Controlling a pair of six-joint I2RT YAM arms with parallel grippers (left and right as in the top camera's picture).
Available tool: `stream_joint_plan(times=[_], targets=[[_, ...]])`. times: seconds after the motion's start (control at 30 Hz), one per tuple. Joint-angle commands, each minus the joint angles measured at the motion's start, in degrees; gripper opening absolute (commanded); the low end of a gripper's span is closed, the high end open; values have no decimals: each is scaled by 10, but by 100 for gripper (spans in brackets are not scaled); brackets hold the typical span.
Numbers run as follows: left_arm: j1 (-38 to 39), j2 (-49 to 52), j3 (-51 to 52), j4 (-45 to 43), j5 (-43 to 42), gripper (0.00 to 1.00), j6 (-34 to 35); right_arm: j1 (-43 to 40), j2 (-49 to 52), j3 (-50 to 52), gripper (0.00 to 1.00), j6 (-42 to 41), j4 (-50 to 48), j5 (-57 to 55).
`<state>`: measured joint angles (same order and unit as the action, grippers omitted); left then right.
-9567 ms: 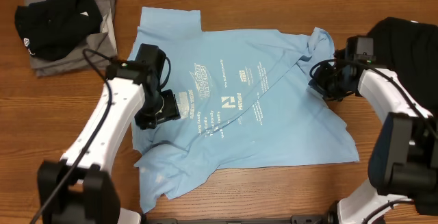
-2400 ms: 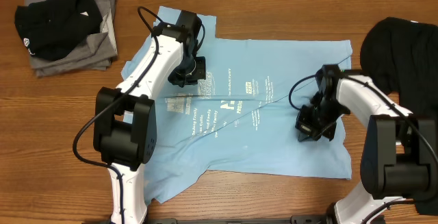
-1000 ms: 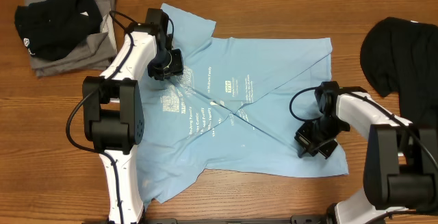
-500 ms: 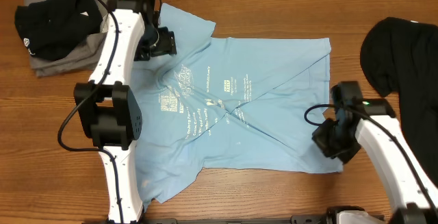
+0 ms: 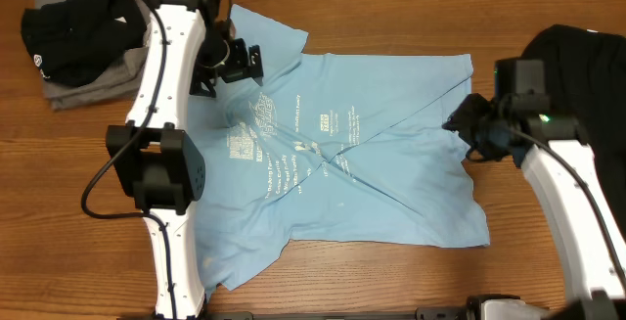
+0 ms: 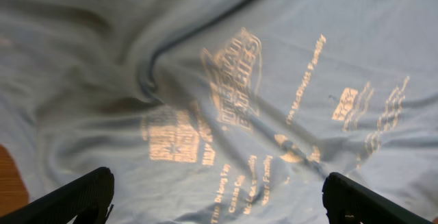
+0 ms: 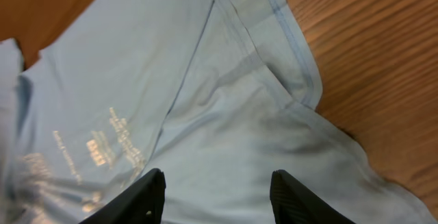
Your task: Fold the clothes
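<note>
light-blue t-shirt [image 5: 372, 163] lies spread open at centre, printed lettering facing up, diagonal crease across the body, fabric rumpled near the upper left sleeve. black t-shirt [image 5: 577, 66] heaped at right edge. folded grey and black garments [image 5: 88, 36] stacked upper left.

My left gripper [image 6: 217, 198] is matt black plastic; the light-blue printed T-shirt [image 5: 362, 163], soft matt cloth; the brown tabletop [image 5: 391, 26], smooth grained wood.

Empty, jaws apart: left gripper [image 6: 219, 198], right gripper [image 7: 219, 200].
</note>
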<state>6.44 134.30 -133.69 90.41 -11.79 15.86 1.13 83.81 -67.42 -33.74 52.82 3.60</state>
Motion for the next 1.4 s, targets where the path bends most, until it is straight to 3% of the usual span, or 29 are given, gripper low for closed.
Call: stream_joint_plan(times=[0.0,0.3,0.6,0.9,1.37], targets=[[30,1,16,2,-12,100,-16,-1,65,-7,55,46,-24,1],[74,1,51,5,25,100,-16,-17,195,-7,53,70,-81,-26],[78,1,89,-18,32,100,-15,-58,198,-9,54,94,-96,-37],[78,1,111,-35,30,100,-10,-59,198,-9,52,163,-103,48],[78,1,111,-34,29,100,-11,-59,213,-8,54,173,-115,50]])
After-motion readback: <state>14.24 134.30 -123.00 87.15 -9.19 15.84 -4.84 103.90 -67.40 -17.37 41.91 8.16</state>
